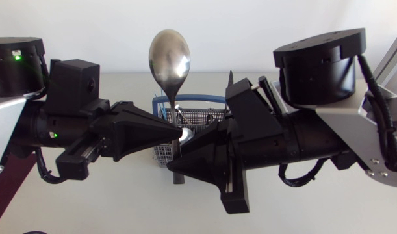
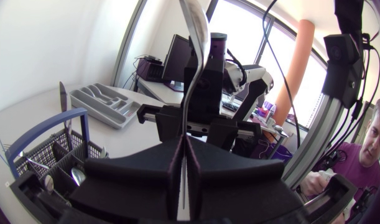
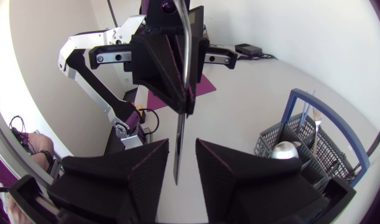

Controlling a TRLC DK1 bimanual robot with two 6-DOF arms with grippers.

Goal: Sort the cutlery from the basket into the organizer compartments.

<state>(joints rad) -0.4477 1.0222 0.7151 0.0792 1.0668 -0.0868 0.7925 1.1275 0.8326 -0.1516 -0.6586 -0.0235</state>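
Above the basket (image 1: 208,118), the left gripper (image 2: 185,168) pinches the upright spoon (image 1: 170,55); the right gripper (image 3: 181,163) gapes around its handle end.

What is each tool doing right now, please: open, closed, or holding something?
Left tool: closed on the spoon, gripping its handle.
Right tool: open; the spoon's handle hangs in its gap, not gripped.

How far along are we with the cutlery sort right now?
Done: nothing yet, the organizer looks empty. In hand: the left gripper is shut on a spoon, held upright clear of the basket, with the right gripper open around its handle. Left: that spoon is not yet placed, and a second spoon and a fork stand in the basket.
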